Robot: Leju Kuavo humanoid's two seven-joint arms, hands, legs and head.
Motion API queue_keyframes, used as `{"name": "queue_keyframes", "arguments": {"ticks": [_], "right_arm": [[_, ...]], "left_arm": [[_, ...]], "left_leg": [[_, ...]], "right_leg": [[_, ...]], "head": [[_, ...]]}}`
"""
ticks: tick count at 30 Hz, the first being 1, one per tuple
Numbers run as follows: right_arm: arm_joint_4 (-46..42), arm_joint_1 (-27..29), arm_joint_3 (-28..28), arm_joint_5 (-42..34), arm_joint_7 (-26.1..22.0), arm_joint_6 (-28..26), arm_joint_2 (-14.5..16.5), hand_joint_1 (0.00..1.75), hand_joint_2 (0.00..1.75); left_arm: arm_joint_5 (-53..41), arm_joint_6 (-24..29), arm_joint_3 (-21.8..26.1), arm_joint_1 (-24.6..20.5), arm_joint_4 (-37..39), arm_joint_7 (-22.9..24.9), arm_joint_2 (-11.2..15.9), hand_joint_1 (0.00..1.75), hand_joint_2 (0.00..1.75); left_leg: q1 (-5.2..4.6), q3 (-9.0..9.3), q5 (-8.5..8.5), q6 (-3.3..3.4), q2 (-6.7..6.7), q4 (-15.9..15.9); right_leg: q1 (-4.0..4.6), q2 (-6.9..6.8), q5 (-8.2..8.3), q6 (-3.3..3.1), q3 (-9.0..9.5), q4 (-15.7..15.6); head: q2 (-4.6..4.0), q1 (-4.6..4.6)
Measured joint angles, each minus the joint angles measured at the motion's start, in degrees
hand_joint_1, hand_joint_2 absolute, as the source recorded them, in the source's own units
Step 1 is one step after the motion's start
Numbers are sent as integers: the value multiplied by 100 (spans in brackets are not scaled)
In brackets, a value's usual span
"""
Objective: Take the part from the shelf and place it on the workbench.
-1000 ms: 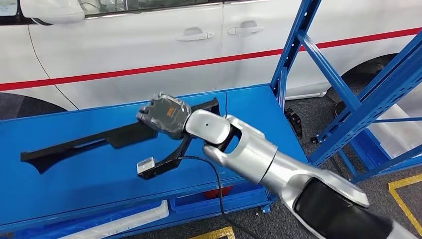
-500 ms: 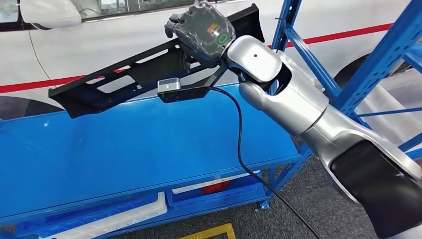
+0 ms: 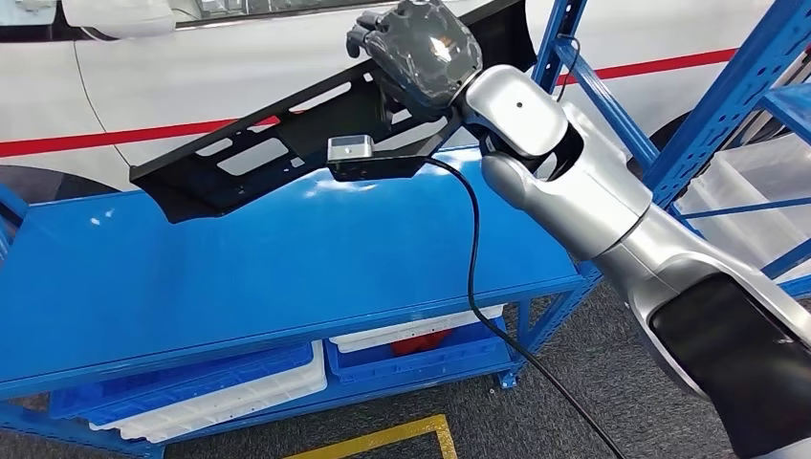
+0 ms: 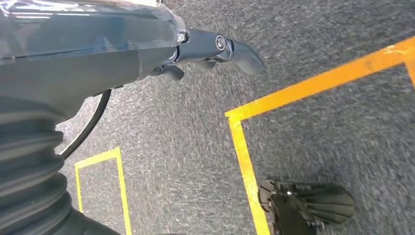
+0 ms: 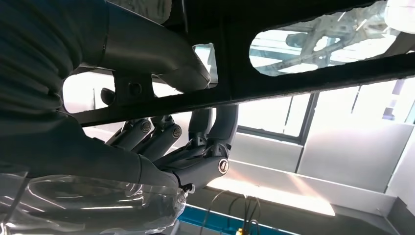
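Part (image 3: 277, 153) is hanging above the shelf (image 3: 239, 277), right hand (image 3: 421, 48) fingers (image 5: 161, 139) wrapping its bar, needing carrying to the workbench next.

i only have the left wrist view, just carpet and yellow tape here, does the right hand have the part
Observer: Yes. In the head view the right hand grips the long black part, lifted clear above the blue shelf top.
Operator: fingers really around it?
Observer: The right wrist view shows its fingers curled around a bar of the part.
Operator: anything under that shelf top
Observer: White and blue trays sit on the level below.
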Motion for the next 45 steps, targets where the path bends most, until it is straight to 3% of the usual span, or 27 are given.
{"name": "queue_keyframes", "arguments": {"ticks": [3, 4, 5, 6, 8, 10, 11, 13, 14, 16, 18, 19, 21, 23, 25, 26, 28, 29, 31, 33, 34, 35, 37, 39, 41, 43, 45], "right_arm": [[-17, 147, -67, 18, -4, -97, -73, 175, 175], [-19, 214, -83, 32, -11, -124, -81, 175, 175], [-19, 275, -96, 52, -17, -143, -84, 175, 175], [-17, 322, -108, 77, -22, -152, -77, 175, 175], [-9, 350, -152, 120, -27, -152, -41, 175, 175], [6, 332, -234, 150, -27, -126, 23, 175, 175], [21, 313, -276, 159, -27, -99, 49, 175, 175], [69, 282, -336, 161, -45, -42, 80, 175, 175], [98, 271, -351, 156, -65, -25, 95, 175, 175], [156, 270, -375, 139, -121, -25, 114, 175, 175], [210, 305, -393, 139, -173, -64, 118, 175, 175], [235, 343, -397, 155, -192, -95, 118, 175, 175], [273, 442, -398, 200, -214, -151, 118, 175, 175], [301, 515, -398, 246, -217, -176, 119, 175, 175], [316, 545, -405, 277, -222, -175, 122, 175, 175], [319, 551, -409, 277, -234, -157, 126, 175, 175], [333, 557, -414, 240, -292, -65, 136, 175, 175], [346, 550, -422, 185, -351, 22, 141, 175, 175], [393, 518, -439, 27, -508, 245, 148, 175, 175], [460, 477, -447, -147, -694, 477, 168, 175, 175], [503, 463, -447, -235, -782, 592, 184, 175, 175], [551, 448, -447, -332, -872, 714, 199, 175, 175], [644, 403, -447, -521, -1029, 926, 228, 175, 175], [703, 319, -448, -645, -1140, 1040, 251, 175, 175], [739, 242, -456, -709, -1204, 1074, 271, 175, 175], [778, 206, -463, -743, -1237, 1086, 279, 175, 175], [815, 194, -462, -758, -1247, 1096, 279, 175, 175]], "left_arm": [[38, -32, 1, -25, 0, 23, 9, 0, 175], [61, -36, 3, -25, 0, 26, 12, 0, 175], [87, -40, 8, -25, 0, 28, 14, 0, 175], [110, -40, 16, -23, 0, 24, 16, 0, 175], [142, -38, 37, -21, 0, 10, 16, 0, 175], [161, -37, 51, -16, 0, -8, 17, 0, 175], [163, -37, 59, -14, 0, -13, 18, 0, 175], [147, -44, 72, -11, 0, -4, 22, 0, 175], [132, -52, 76, -11, 0, 11, 25, 0, 175], [102, -85, 79, -10, 0, 52, 32, 0, 175], [79, -126, 80, -16, 0, 85, 37, 0, 175], [74, -142, 80, -23, 0, 96, 42, 0, 175], [68, -158, 80, -46, 0, 111, 60, 0, 175], [64, -171, 80, -80, 0, 117, 87, 0, 175], [63, -188, 80, -108, 0, 120, 104, 0, 175], [66, -196, 80, -113, 0, 121, 108, 0, 175], [75, -206, 80, -105, 0, 123, 117, 0, 175], [82, -210, 80, -100, 0, 122, 120, 0, 175], [93, -214, 81, -90, 0, 112, 126, 0, 175], [99, -219, 82, -79, 0, 87, 132, 0, 175], [98, -221, 82, -70, 0, 76, 134, 0, 175], [92, -226, 82, -59, 0, 67, 135, 0, 175], [81, -235, 82, -39, 0, 59, 136, 0, 175], [72, -242, 82, -28, 0, 56, 134, 0, 175], [64, -245, 82, -18, 0, 52, 133, 0, 175], [61, -248, 81, -2, 0, 46, 136, 0, 175], [62, -250, 80, 22, 0, 40, 143, 0, 175]], "left_leg": [[-10, -185, 154, 66, 17, -14], [-16, -249, 203, 68, 18, -12], [-23, -313, 253, 65, 18, -10], [-29, -375, 303, 59, 17, -9], [-44, -479, 397, 38, 12, -5], [-59, -538, 488, -6, 9, -10], [-61, -553, 535, -38, 9, -22], [-60, -577, 616, -106, 4, -58], [-59, -613, 568, -137, 1, -30], [-46, -758, 176, -188, 0, 325], [-20, -948, -362, -238, 3, 1076], [-8, -992, -500, -261, 3, 1401], [9, -830, -426, -292, 5, 1527], [24, -307, -233, -300, 6, 875], [4, 140, -234, -244, -9, 210], [-11, 218, -279, -202, -17, 65], [-20, 182, -218, -104, -18, 34], [-14, 152, -166, -55, -7, 23], [0, 44, -32, 34, 15, -7], [-13, -116, 96, 69, 22, -5], [-20, -205, 162, 70, 23, -2], [-26, -292, 227, 70, 22, 1], [-42, -457, 358, 62, 16, 5], [-61, -582, 476, 41, 5, 8], [-53, -632, 587, -12, 0, -17], [-39, -634, 708, -93, -3, -87], [-39, -689, 630, -156, -5, -56]], "right_leg": [[-8, 1, -708, 62, -353, 1033], [-8, 0, -805, 69, -399, 1299], [-6, 0, -791, 65, -352, 1384], [-4, 0, -685, 48, -194, 1249], [17, 3, -472, -27, 369, 495], [56, 1, -412, -99, 791, -144], [77, 0, -415, -126, 860, -280], [74, -19, -315, -182, 810, -342], [60, -37, -255, -221, 776, -374], [27, -73, -110, -292, 668, -423], [33, -81, 21, -317, 510, -422], [35, -82, 84, -315, 428, -417], [30, -81, 197, -291, 271, -396], [20, -77, 287, -244, 125, -345], [23, -76, 362, -179, 25, -289], [27, -76, 402, -144, 2, -280], [27, -73, 478, -74, -17, -289], [19, -64, 442, -45, -47, -259], [3, -41, 70, -3, -191, 78], [-2, -29, -495, 21, -407, 808], [-2, -29, -661, 30, -474, 1167], [-2, -29, -696, 30, -467, 1385], [7, -27, -480, -11, -154, 1220], [39, -24, -357, -107, 463, 413], [85, -29, -416, -157, 856, -201], [111, -34, -366, -181, 875, -360], [85, -61, -207, -251, 817, -460]], "head": [[0, 0], [0, 0], [0, 0], [0, 0], [0, 0], [0, -1], [0, -2], [0, -1], [0, -2], [0, -1], [0, -2], [0, -2], [0, -2], [0, -2], [0, -1], [0, -2], [0, -1], [0, -2], [0, -2], [0, -2], [0, -2], [0, -2], [0, -2], [0, -2], [0, -4], [0, -4], [0, -3]]}}
